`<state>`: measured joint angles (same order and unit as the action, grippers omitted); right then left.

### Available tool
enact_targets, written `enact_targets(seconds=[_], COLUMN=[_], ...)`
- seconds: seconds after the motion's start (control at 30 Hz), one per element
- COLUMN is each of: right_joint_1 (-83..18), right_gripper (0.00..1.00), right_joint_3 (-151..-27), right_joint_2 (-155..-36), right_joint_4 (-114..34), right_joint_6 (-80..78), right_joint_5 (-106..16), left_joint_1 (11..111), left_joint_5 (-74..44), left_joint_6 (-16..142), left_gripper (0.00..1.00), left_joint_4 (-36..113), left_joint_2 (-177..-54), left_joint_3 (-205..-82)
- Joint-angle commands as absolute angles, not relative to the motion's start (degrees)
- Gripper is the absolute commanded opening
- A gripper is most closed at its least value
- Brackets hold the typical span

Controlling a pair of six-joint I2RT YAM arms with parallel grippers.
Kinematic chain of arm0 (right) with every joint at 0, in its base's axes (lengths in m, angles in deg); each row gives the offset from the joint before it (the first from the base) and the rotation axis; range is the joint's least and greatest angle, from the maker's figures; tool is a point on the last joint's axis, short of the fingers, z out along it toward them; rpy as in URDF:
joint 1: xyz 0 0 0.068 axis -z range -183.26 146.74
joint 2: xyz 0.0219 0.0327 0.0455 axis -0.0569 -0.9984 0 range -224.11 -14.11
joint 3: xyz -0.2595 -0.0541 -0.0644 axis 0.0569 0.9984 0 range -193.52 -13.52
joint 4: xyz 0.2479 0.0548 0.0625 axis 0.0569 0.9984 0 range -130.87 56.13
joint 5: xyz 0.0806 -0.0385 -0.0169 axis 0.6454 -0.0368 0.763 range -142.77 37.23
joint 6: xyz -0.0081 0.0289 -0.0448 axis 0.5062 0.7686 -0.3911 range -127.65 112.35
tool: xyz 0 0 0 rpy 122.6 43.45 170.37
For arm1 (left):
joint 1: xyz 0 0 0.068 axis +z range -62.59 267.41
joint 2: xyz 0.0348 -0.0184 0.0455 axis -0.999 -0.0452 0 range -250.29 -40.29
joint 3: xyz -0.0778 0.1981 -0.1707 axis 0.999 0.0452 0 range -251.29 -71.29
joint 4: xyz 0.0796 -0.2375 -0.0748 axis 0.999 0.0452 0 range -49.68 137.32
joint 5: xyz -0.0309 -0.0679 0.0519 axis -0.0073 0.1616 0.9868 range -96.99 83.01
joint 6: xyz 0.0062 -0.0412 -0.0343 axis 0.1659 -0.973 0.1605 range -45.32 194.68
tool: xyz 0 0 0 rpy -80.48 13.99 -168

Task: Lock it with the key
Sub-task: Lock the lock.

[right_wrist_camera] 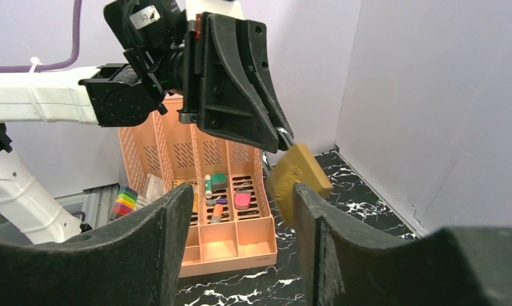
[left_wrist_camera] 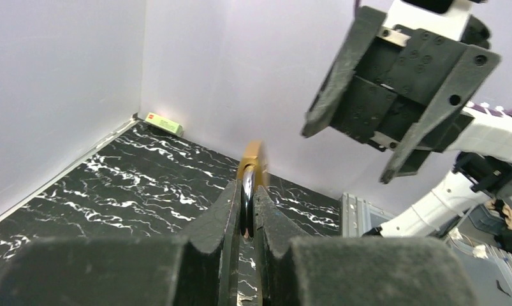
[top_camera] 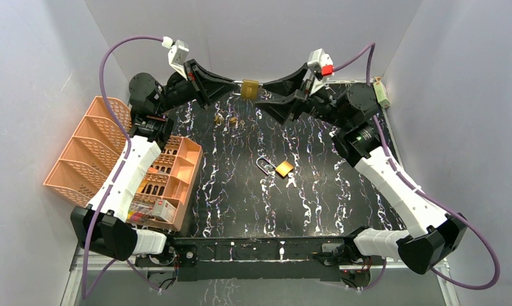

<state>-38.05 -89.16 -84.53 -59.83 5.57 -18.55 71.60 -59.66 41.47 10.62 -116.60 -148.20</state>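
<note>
A brass padlock (top_camera: pixel 250 88) hangs in the air at the back middle, above the black marbled table (top_camera: pixel 317 210). My left gripper (top_camera: pixel 237 88) is shut on its steel shackle (left_wrist_camera: pixel 247 194), with the brass body (left_wrist_camera: pixel 253 159) sticking out past the fingertips. My right gripper (top_camera: pixel 266 95) faces it from the right and stands open. In the right wrist view the padlock (right_wrist_camera: pixel 299 175) sits just past the right finger (right_wrist_camera: pixel 307 217), with the gap between the fingers empty. I see no key in this padlock. A small pale piece, perhaps a key (top_camera: pixel 292 181), lies on the table.
A second brass padlock (top_camera: pixel 281 168) with its shackle swung open lies mid-table. Two small brass items (top_camera: pixel 226 120) lie further back. An orange organiser tray (top_camera: pixel 176 172) with small items stands at the left. A green box (top_camera: pixel 382 92) sits in the back right corner.
</note>
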Motion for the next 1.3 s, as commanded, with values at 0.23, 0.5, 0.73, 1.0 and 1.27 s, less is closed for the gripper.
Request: enact_targets(seconds=[0.23,0.5,0.73,1.0,1.27], right_joint_1=[-34.91,-27.21,-26.33,-26.49,-26.95], right_gripper=[0.71,0.70,0.60,0.48,0.44], right_joint_3=[-90.07,-90.51,-96.14,-97.01,-98.58], right_joint_2=[-84.59,-91.51,-97.24,-98.12,-99.90], right_joint_4=[-65.13,-79.60,-82.33,-82.73,-83.24], right_joint_6=[10.89,25.46,29.67,30.02,30.79], right_joint_5=[-15.23,2.02,9.84,9.74,9.17], left_joint_1=[72.49,72.54,72.56,72.60,72.56], left_joint_5=[-56.39,-60.00,-61.08,-61.18,-61.13], left_joint_6=[42.63,40.77,39.43,37.11,36.72], left_gripper=[0.00,0.00,0.00,0.00,0.00], left_joint_4=[8.69,6.97,5.24,2.17,1.54], left_joint_2=[-114.53,-114.83,-115.14,-115.86,-116.12], left_joint_3=[-150.76,-152.63,-153.06,-151.90,-151.78])
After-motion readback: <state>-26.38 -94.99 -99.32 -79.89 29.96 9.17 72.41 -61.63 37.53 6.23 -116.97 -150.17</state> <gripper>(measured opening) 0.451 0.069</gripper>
